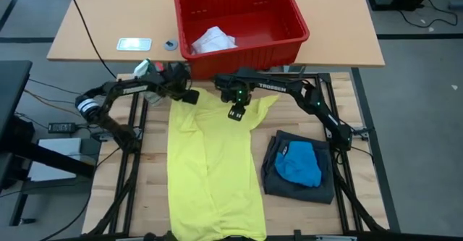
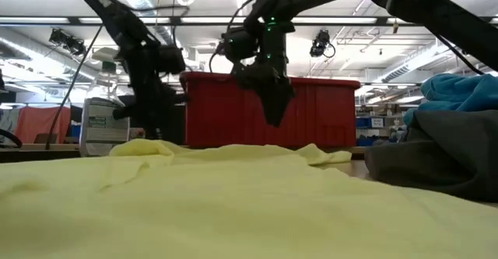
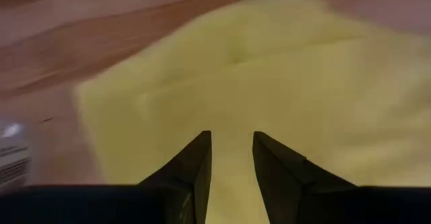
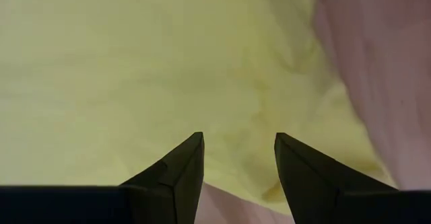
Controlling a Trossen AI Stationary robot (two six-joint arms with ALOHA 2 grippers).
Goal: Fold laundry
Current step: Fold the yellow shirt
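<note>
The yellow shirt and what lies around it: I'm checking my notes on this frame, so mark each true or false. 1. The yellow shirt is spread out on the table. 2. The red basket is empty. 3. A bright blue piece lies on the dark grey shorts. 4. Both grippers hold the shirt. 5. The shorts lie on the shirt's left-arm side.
1. True: the yellow shirt lies spread on the table.
2. False: the red basket holds a white piece.
3. True: the bright blue piece rests on the dark grey shorts.
4. False: the left gripper and right gripper are open above the shirt, gripping nothing.
5. False: the shorts lie on the right arm's side.
</note>
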